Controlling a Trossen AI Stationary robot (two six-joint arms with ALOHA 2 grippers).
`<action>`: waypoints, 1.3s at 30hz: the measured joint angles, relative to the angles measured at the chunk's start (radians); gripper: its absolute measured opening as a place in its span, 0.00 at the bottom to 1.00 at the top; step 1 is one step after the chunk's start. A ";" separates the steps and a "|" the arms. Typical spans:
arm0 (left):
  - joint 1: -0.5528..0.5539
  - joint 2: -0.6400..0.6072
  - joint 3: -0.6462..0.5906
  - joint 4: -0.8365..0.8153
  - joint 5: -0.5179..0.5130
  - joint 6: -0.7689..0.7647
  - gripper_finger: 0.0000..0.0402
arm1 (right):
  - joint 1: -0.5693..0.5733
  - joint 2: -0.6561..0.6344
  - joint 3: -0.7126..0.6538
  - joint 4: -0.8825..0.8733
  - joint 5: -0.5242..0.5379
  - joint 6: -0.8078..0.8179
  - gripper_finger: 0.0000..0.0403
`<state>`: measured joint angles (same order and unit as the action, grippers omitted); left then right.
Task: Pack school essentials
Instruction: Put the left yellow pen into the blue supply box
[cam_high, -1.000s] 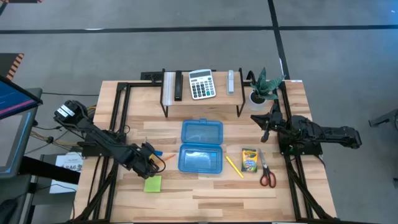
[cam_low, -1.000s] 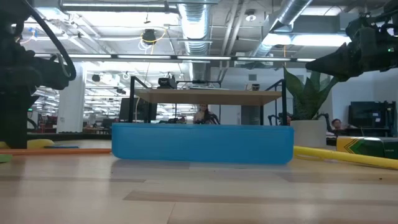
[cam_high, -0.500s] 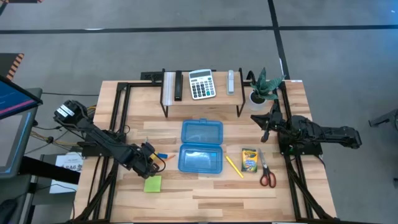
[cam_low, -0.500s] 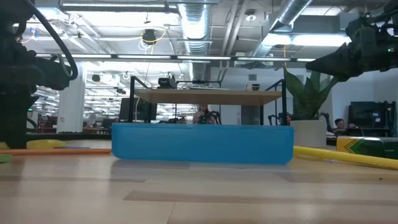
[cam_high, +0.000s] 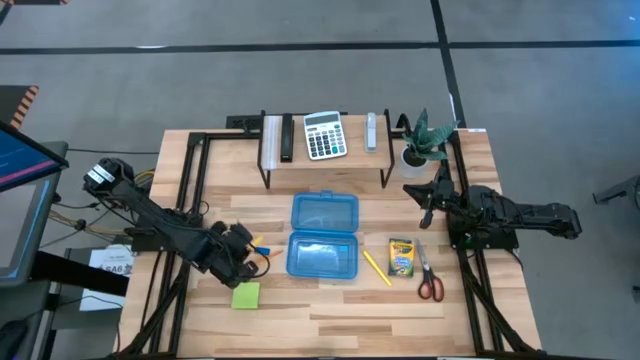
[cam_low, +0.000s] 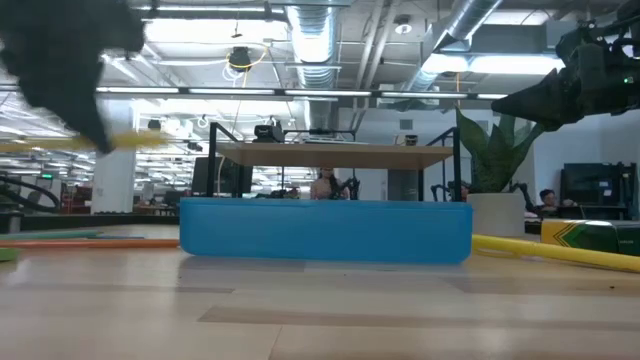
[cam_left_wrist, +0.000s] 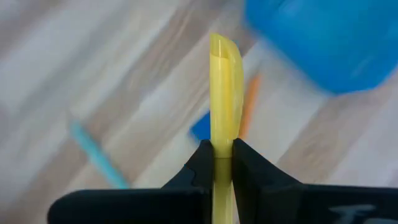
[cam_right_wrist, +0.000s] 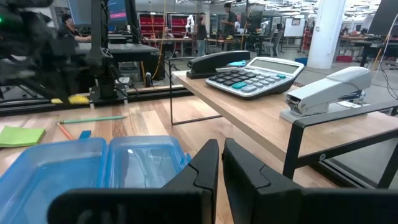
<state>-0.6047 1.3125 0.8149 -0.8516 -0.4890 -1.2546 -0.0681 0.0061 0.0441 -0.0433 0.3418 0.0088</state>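
My left gripper (cam_high: 243, 254) hangs left of the open blue case (cam_high: 323, 235), shut on a thick yellow pencil (cam_left_wrist: 224, 93) raised off the table. Under it lie an orange pencil (cam_left_wrist: 249, 107), a blue eraser (cam_left_wrist: 199, 127) and a green pencil (cam_left_wrist: 96, 158). The lime sticky-note pad (cam_high: 245, 295) lies nearer the front edge. Right of the case lie a thin yellow pencil (cam_high: 376, 267), the crayon box (cam_high: 400, 257) and red-handled scissors (cam_high: 430, 276). My right gripper (cam_high: 428, 196) waits slightly open, above the table near the plant. My left gripper pinches the yellow pencil's two sides (cam_left_wrist: 223, 152) between its two fingers (cam_left_wrist: 202, 163), coming at it from above. One end of the pencil sticks out past the fingertips. The pencil (cam_low: 135, 140) is lifted clear of the table and lies about level.
A raised shelf at the far edge carries a calculator (cam_high: 324, 134) and a stapler (cam_right_wrist: 329, 90); a small potted plant (cam_high: 420, 142) stands at its right end. Black frame rails run along both table sides. Bare wood lies in front of the case.
My left gripper has shut on the yellow pencil, which lay on the table left of the case, and has risen with it. The pencil now hangs level above the table. The orange pencil and eraser stay where they were.
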 joint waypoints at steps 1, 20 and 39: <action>0.003 -0.001 0.017 0.029 -0.041 0.041 0.02 | 0.000 0.000 0.000 0.000 0.000 0.000 0.12; 0.328 -0.001 0.036 0.586 0.154 0.927 0.03 | 0.000 0.000 0.000 -0.001 0.000 0.000 0.12; 0.385 0.345 0.153 0.705 0.328 1.168 0.06 | 0.000 0.000 -0.001 0.012 0.000 0.000 0.12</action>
<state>-0.2200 1.6574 0.9675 -0.1467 -0.1612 -0.0861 -0.0677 0.0063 0.0429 -0.0315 0.3420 0.0086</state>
